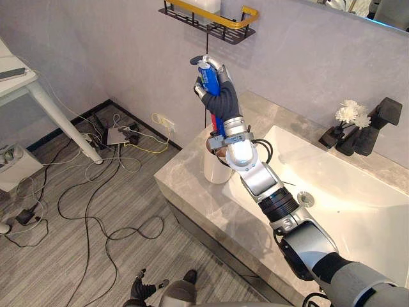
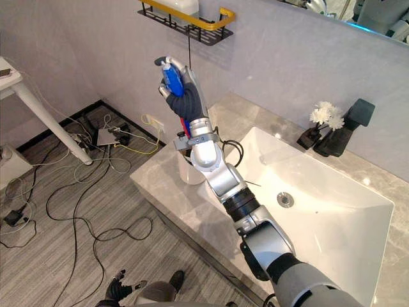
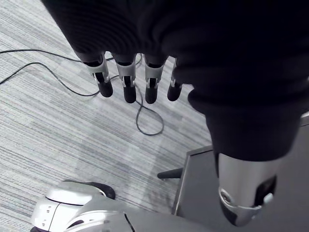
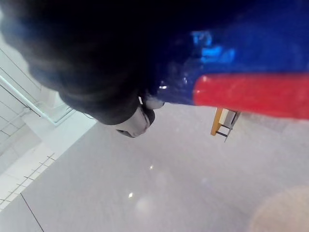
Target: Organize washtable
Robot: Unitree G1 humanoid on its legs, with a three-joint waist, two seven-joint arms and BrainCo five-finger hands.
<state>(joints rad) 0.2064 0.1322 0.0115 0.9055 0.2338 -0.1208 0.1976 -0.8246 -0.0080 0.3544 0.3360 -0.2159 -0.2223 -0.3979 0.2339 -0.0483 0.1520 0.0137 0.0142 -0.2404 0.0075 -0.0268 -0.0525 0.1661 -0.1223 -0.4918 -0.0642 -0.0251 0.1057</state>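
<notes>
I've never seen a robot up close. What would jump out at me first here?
The robot's right hand stands out first, held high against the wall with its fingers curled round a blue tube, just below a black wall shelf with a yellow rail. Under that arm a white cup stands on the grey counter, to the left of the white sink. White flowers sit by a black faucet at the back.

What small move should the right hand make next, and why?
Probably lower the tube into the white cup: the right hand has its fingers curled round it above the cup.
</notes>
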